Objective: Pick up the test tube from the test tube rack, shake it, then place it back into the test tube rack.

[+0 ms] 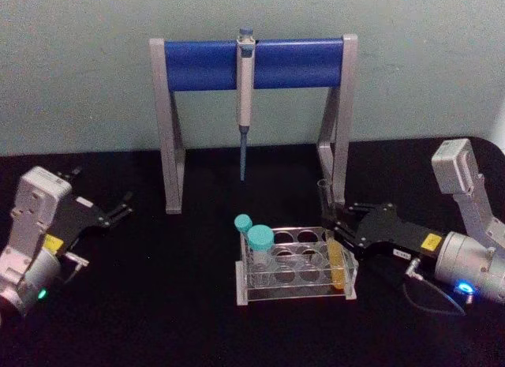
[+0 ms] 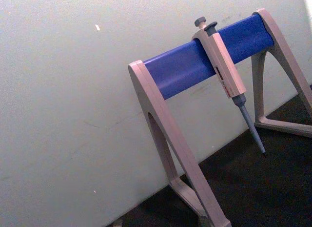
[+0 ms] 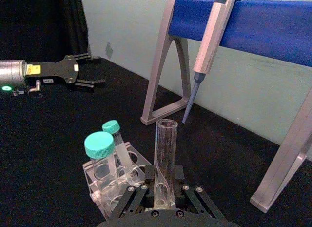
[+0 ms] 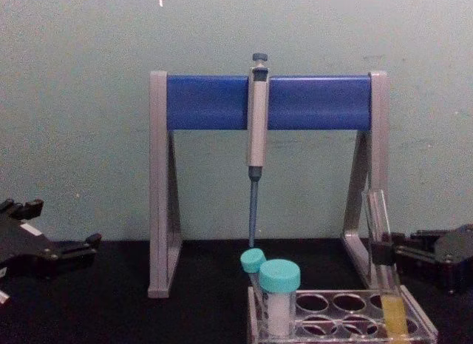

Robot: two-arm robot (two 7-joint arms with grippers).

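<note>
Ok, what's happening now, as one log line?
right tool: shut on long clear glass test tube with yellow-orange liquid | tube: standing in low clear plastic rack | left tool: open, parked left

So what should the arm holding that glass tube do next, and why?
Probably lift straight up. The right gripper looks closed on the test tube, whose yellow-filled bottom sits in a hole at the right end of the test tube rack, so a vertical pull should free it without tipping the rack. The left gripper rests open, far left.
</note>
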